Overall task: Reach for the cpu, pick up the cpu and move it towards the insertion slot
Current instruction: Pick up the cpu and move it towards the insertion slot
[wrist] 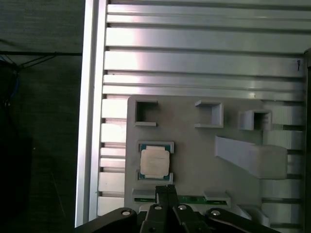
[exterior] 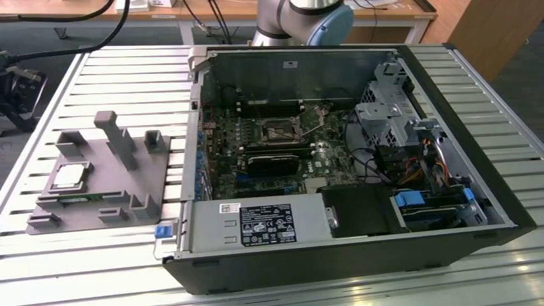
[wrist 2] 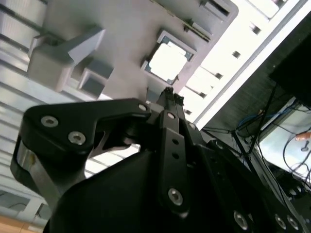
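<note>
The cpu is a small silvery square chip lying flat in a recess of the grey plastic fixture, on the exterior view's left. In both wrist views I look down on it: the cpu lies beyond my gripper. The black fingers are pressed together and hold nothing; they hang above the fixture, apart from the chip. The insertion slot is a square dark socket with a shiny frame on the green board inside the open computer case.
The fixture carries upright grey posts and a thin green circuit strip beside the chip. It lies on a slatted metal table. The grey metal case wall stands between fixture and socket.
</note>
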### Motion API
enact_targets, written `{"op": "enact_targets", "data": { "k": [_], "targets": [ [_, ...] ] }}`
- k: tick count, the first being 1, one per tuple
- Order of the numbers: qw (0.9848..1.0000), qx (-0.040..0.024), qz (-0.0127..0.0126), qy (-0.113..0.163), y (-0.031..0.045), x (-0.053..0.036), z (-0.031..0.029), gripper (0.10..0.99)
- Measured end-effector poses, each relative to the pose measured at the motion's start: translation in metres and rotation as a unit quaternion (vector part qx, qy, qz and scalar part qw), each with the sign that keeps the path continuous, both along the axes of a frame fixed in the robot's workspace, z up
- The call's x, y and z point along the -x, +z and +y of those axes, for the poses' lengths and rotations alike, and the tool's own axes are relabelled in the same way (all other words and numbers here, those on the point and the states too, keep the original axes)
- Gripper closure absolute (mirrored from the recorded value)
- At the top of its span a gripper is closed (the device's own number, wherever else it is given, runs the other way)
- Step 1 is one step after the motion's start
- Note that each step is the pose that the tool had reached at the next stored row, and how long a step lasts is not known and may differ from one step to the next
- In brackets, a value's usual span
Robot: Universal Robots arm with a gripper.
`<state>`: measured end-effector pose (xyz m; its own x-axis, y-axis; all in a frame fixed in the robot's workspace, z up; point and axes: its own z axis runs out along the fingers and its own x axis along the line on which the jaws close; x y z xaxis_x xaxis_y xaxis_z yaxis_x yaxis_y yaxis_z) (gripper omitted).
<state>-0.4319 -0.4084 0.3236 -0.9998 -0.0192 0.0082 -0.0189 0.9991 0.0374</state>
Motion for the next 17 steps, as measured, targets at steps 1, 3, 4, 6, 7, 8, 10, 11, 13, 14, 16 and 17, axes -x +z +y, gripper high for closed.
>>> {"op": "enact_targets", "data": {
  "k": [1,3,4,6,7,8,10,11,13,14,16,17],
  "targets": [
    [1.0,0.0,0.0,0.0,-0.0011,0.0001,-0.0003,0.973],
    [1.0,0.0001,0.0001,0.0,-0.0027,0.0005,-0.0009,0.918],
    [1.0,0.0,0.0,0.0,-0.0037,0.0006,-0.0012,0.851],
    [1.0,0.0,0.0,0.0,-0.0063,0.0009,-0.002,0.792],
    [1.0,0.0,0.0001,0.0,-0.008,0.0011,-0.0023,0.733],
    [1.0,0.0,0.0001,0.0,-0.0098,0.0012,-0.0024,0.733],
    [1.0,0.0,0.0,0.0,-0.0133,0.0014,-0.0026,0.616],
    [1.0,0.0,-0.0001,0.0,-0.0151,0.0014,-0.0029,0.561],
    [1.0,0.0,-0.0001,0.0,-0.0176,0.0015,-0.0034,0.502],
    [1.0,0.0,0.0,0.0,-0.0186,0.0014,-0.0039,0.443],
    [1.0,-0.0001,0.0,0.0,-0.0209,0.0015,-0.0042,0.384],
    [1.0,-0.0001,-0.0001,0.0,-0.0219,0.0015,-0.0044,0.384]
  ]
}}
